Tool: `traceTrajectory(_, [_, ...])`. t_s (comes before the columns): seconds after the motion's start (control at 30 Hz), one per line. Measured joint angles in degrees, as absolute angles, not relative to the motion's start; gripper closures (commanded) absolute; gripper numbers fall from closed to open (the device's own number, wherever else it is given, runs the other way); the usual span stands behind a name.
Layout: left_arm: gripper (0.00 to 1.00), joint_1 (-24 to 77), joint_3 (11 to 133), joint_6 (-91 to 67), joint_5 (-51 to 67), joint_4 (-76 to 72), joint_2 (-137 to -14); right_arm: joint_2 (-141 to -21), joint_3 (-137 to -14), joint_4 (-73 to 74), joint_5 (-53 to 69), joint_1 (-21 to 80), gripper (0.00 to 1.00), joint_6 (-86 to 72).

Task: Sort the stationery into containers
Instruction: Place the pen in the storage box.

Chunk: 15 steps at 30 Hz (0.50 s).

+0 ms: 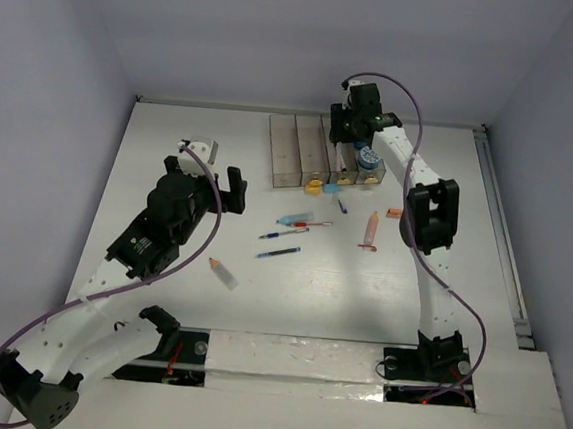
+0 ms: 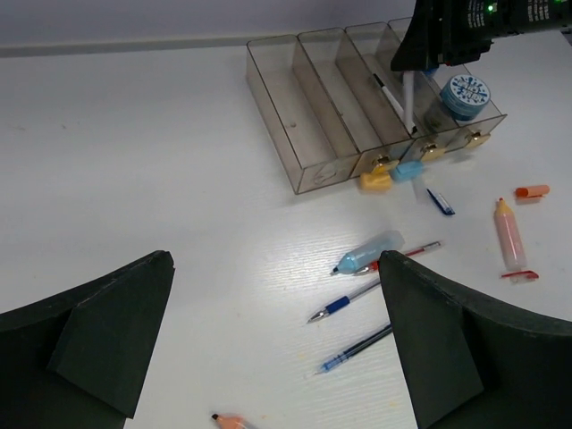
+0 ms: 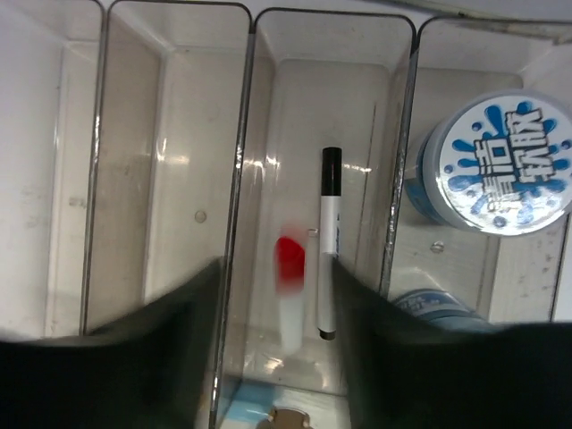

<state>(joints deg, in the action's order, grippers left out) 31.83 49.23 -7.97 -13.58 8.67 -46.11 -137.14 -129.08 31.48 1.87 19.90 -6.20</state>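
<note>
Bins (image 3: 241, 179) under the right hand (image 3: 277, 286) look like smoky see-through plastic, pretty glossy with glare spots. Tabletop (image 2: 134, 134) is matt white with a faint grain. Left hand (image 2: 277, 268) fingers (image 2: 98, 340): matt black plastic, smooth.

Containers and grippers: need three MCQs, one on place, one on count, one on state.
1. Where does the black-white marker lie?
A. in the far-left bin
B. in the bin next to the one holding the blue-white rolls
C. in with the rolls
2. How many bins make up the containers?
A. three
B. four
C. six
3. How does the left gripper stand?
A. open, empty
B. shut on a pen
C. shut on a roll
Answers: 1 B, the right wrist view shows it flat in the bin adjoining the rolls' bin. 2 B, four troughs sit joined side by side. 3 A, its fingers stand wide apart with nothing between them.
</note>
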Motion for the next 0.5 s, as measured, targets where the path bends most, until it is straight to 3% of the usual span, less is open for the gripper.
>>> traceTrajectory(0.1, [0.01,31.0,49.2,-7.9,-13.3,8.6,-46.0,-138.9,-131.2,32.8,1.9,19.9,0.18,-6.2])
traceTrajectory(0.3, [0.01,29.9,49.2,-8.0,-12.6,8.6,-45.4,-138.4,-132.9,32.4,4.0,19.9,0.15,-6.3])
traceTrajectory(0.47, [0.01,28.3,49.2,-8.1,-12.7,8.6,-44.5,-127.2,-117.9,28.0,7.7,21.3,0.08,-6.7])
traceTrajectory(0.5, [0.01,27.8,49.2,-8.3,-13.0,8.6,-44.3,-124.2,-114.4,27.1,7.9,22.2,0.00,-6.9])
